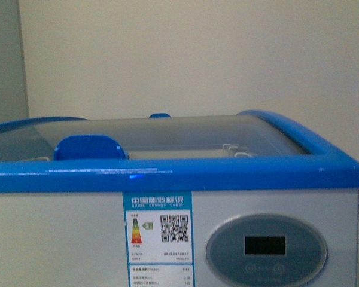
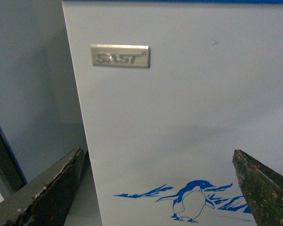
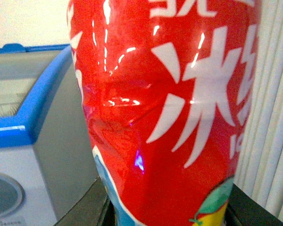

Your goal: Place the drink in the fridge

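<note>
The fridge (image 1: 269,203) fills the front view: a white chest with a blue rim (image 1: 167,173), a glass sliding lid (image 1: 167,134) with a blue handle (image 1: 88,147), and an oval display panel (image 1: 265,249). Neither arm shows there. In the right wrist view my right gripper (image 3: 167,209) is shut on the drink (image 3: 170,108), whose red label with white characters fills the frame; the fridge's corner (image 3: 19,127) is beside it. In the left wrist view my left gripper (image 2: 158,188) is open and empty, facing the fridge's white front (image 2: 188,117) with its penguin print (image 2: 191,202).
A cream wall (image 1: 197,54) stands behind the fridge. A white ribbed surface (image 3: 273,117) is close beside the drink. An energy label (image 1: 157,239) is stuck on the fridge front. A metal brand plate (image 2: 120,55) sits on the fridge's front. White wire baskets (image 1: 236,150) show under the glass.
</note>
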Controlling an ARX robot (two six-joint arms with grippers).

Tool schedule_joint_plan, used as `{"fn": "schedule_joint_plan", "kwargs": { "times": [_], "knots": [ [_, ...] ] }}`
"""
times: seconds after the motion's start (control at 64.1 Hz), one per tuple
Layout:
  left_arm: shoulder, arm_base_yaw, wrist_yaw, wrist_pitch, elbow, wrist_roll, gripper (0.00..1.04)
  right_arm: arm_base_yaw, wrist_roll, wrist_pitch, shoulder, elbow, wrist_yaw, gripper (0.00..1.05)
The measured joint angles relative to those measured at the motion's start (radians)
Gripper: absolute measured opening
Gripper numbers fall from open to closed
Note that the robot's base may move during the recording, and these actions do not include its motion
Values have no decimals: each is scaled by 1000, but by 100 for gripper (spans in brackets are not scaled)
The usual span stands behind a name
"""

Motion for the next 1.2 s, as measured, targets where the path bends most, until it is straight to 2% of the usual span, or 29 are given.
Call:
{"fn": "schedule_joint_plan", "kwargs": {
  "times": [0.764,0.796,0.842,0.936,1.045,1.201],
  "knots": [
    [0,0,1,0,0,0,97,0,0,0,0,0,0,37],
    [18,17,62,-27,11,-23,97,0,0,0,0,0,0,37],
    [135,75,253,-71,56,-45,97,0,0,0,0,0,0,37],
    [333,127,417,21,119,-18,97,0,0,0,0,0,-4,37],
    [549,152,489,177,212,48,97,2,0,0,0,0,-3,37],
    [864,155,560,368,354,284,97,2,0,0,0,0,0,37]
  ]
}}
